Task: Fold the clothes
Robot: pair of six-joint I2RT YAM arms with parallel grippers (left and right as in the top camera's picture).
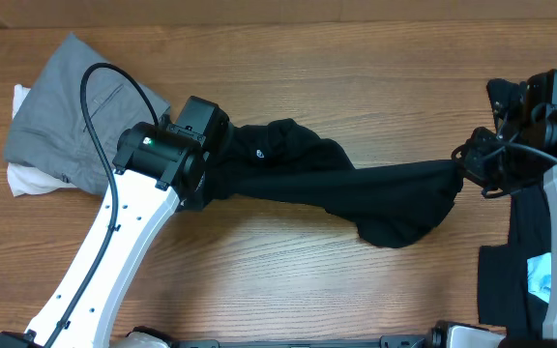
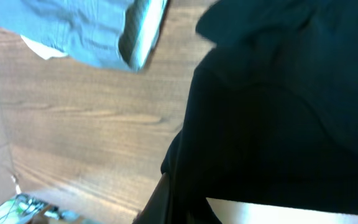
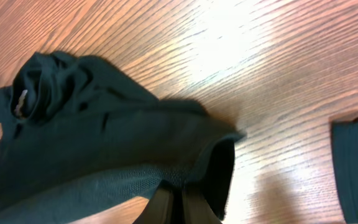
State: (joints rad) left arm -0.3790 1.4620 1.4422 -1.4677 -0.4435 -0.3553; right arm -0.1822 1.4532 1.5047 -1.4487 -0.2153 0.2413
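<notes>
A black T-shirt (image 1: 346, 188) with a small white round mark is stretched in a twisted band across the middle of the table. My left gripper (image 1: 206, 179) is shut on its left end, and black cloth (image 2: 278, 112) fills most of the left wrist view. At the right end, my right gripper (image 1: 467, 169) is shut on a pinch of the mesh fabric (image 3: 135, 149), its fingers (image 3: 166, 205) pressed together on the hem. The shirt is held above the wood between the two grippers.
A grey garment (image 1: 75, 111) lies on white cloth (image 1: 27, 179) at the table's far left, behind the left arm. Other black clothes (image 1: 511, 271) with a light-blue piece (image 1: 540, 275) lie at the right edge under the right arm.
</notes>
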